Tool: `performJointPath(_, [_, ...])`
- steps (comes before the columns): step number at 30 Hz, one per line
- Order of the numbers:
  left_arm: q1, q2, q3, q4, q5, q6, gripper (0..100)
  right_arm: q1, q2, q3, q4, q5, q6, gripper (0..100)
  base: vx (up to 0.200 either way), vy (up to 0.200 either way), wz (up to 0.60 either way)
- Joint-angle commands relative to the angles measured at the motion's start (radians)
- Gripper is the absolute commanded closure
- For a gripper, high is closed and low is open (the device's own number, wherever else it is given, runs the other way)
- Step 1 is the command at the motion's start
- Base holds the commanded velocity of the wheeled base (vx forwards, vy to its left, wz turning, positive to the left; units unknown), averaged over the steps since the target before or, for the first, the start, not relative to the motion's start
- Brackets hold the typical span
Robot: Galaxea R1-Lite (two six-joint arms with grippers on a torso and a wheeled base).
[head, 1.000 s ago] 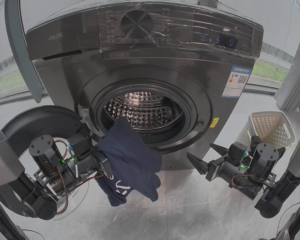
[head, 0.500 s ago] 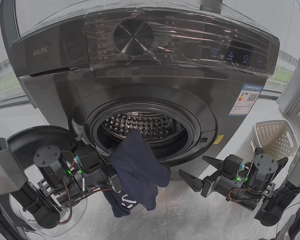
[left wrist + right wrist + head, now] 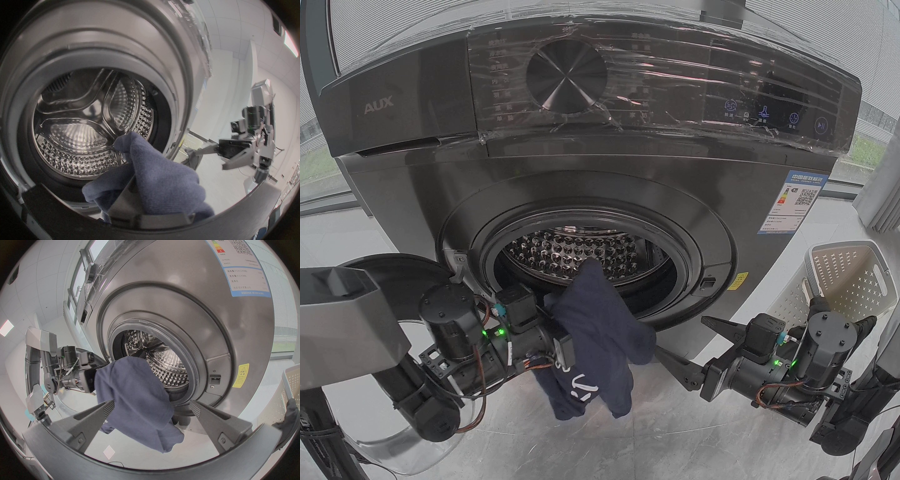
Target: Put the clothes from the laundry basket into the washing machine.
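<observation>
Left grip: the left gripper point(image 3: 131, 200) is clamped on a fold of the navy garment point(image 3: 600, 331). The cloth drapes over the fingers and hides their tips.
Garment: a bunched peak stands above and ahead of the left fingers, and it reaches the lower part of the drum opening point(image 3: 581, 256). The rest hangs below the fingers, outside the machine. Its long axis runs roughly vertical, from peak to hem.
Lip: the opening's lower rim lies just ahead of the fingers. The hanging tail is on the near side of it, so it will likely drag there.
Drum: it is straight ahead past the lip, and there is open room around the peak.
Door: the door point(image 3: 394, 275) is swung open on the outer side of the left arm, close by.
Right grip: the right gripper point(image 3: 694, 347) is spread wide and empty. It sits low, to the right of the garment and near the hanging cloth. The left arm is the nearer one to the opening.
Basket: the laundry basket point(image 3: 850, 275) is behind the right fingers, beside the front of the washing machine point(image 3: 612, 175).
Next, as I judge it: push forward and slightly up so the tail clears the lip.
</observation>
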Motion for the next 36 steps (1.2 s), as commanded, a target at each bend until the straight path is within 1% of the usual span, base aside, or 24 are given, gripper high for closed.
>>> performJointPath(1, [-0.002,0.16,-0.175,-0.002,0.059,-0.079,100,-0.017,-0.001,0.002,-0.001,0.011,-0.003,0,0.0,0.0,0.0])
performJointPath(2, [-0.003,0.185,-0.221,0.0,0.091,-0.095,100,-0.017,-0.004,0.002,-0.001,0.011,-0.003,0,0.0,0.0,0.0])
performJointPath(3, [0.0,0.208,-0.261,0.001,0.105,-0.099,100,-0.017,-0.004,0.002,-0.002,0.011,-0.004,0,0.0,0.0,0.0])
performJointPath(5, [0.006,0.249,-0.324,0.004,0.119,-0.101,100,-0.015,-0.006,0.0,-0.002,0.011,-0.004,0,0.0,0.0,0.0])
performJointPath(6, [0.006,0.249,-0.324,0.004,0.119,-0.101,100,-0.015,-0.006,0.0,-0.002,0.011,-0.004,0,0.0,0.0,0.0])
performJointPath(7, [0.026,0.304,-0.409,0.015,0.137,-0.105,100,-0.017,-0.006,0.0,-0.002,0.011,-0.004,0,0.0,0.0,0.0])
performJointPath(10, [0.044,0.347,-0.514,0.046,0.211,-0.105,100,-0.017,-0.006,0.0,-0.002,0.011,-0.004,0,0.0,0.0,0.0])
performJointPath(11, [0.046,0.355,-0.543,0.063,0.222,-0.107,100,-0.018,-0.006,0.0,-0.002,0.011,-0.006,0,0.0,0.0,0.0])
performJointPath(12, [0.046,0.355,-0.546,0.064,0.223,-0.107,100,-0.018,-0.006,0.0,-0.002,0.011,-0.006,0,0.0,0.0,0.0])
performJointPath(18, [0.033,0.378,-0.669,0.191,0.225,-0.11,100,-0.018,-0.001,-0.004,-0.002,0.011,-0.007,0,0.0,0.0,0.0])
performJointPath(23, [0.038,0.462,-0.822,0.253,0.229,-0.113,100,-0.02,-0.003,-0.006,-0.002,0.011,-0.007,0,0.0,0.0,0.0])
performJointPath(25, [0.046,0.494,-0.899,0.268,0.249,-0.128,100,-0.02,-0.004,-0.004,-0.002,0.011,-0.007,0,0.0,0.0,0.0])
performJointPath(26, [0.05,0.51,-0.945,0.279,0.269,-0.144,100,-0.02,-0.004,-0.006,-0.002,0.011,-0.007,0,0.0,0.0,0.0])
performJointPath(27, [0.053,0.517,-0.977,0.288,0.283,-0.153,100,-0.02,-0.004,-0.006,-0.002,0.011,-0.007,0,0.0,0.0,0.0])
performJointPath(28, [0.063,0.536,-1.041,0.308,0.311,-0.162,100,-0.02,-0.004,-0.006,-0.002,0.011,-0.007,0,0.0,0.0,0.0])
performJointPath(32, [0.067,0.58,-1.21,0.38,0.357,-0.162,100,-0.02,-0.003,-0.009,-0.002,0.011,-0.009,0,0.0,0.0,0.0])
performJointPath(34, [0.064,0.6,-1.261,0.419,0.383,-0.162,100,-0.018,-0.003,-0.007,-0.002,0.011,-0.009,0,0.0,0.0,0.0])
performJointPath(36, [0.063,0.622,-1.305,0.435,0.391,-0.161,100,-0.02,-0.003,-0.006,-0.002,0.011,-0.009,0,0.0,0.0,0.0])
